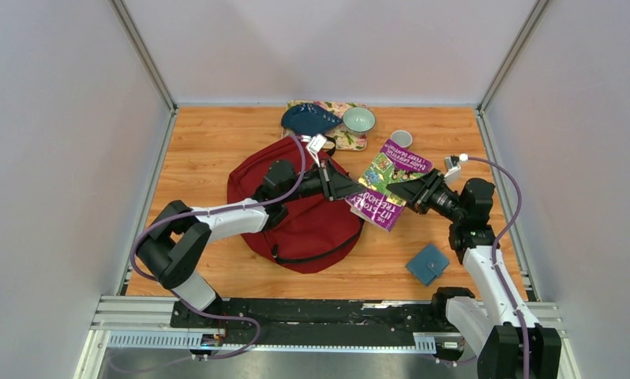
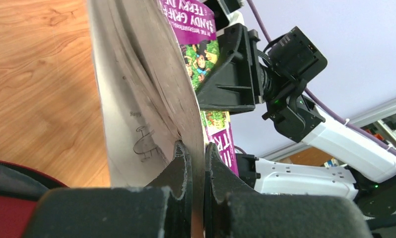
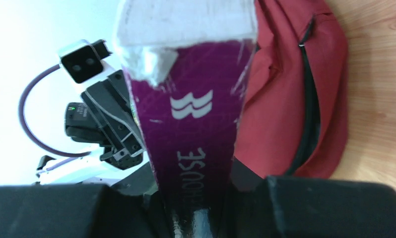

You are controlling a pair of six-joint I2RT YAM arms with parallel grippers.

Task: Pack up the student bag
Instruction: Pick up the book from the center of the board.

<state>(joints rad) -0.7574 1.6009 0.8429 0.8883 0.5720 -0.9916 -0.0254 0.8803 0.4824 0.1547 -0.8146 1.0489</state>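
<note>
Red fabric bag (image 1: 312,229) lies flat on table (image 1: 217,142), left of book (image 1: 387,185). Likely soft, floppy, light; grab by zipper (image 1: 320,254). Left gripper (image 2: 196,151) and right gripper (image 3: 198,193) both clamp book.

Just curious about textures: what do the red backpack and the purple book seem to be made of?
The student bag looks like matte woven fabric: it slumps and creases. The purple book seems to be a paperback, with a glossy printed cover and off-white paper edges.

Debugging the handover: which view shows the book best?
Top external: nearly the whole book shows, with its cover facing the camera. Left wrist shows only page edges, part of an inside page and a strip of cover. Right wrist shows only the purple spine, close up.
</note>
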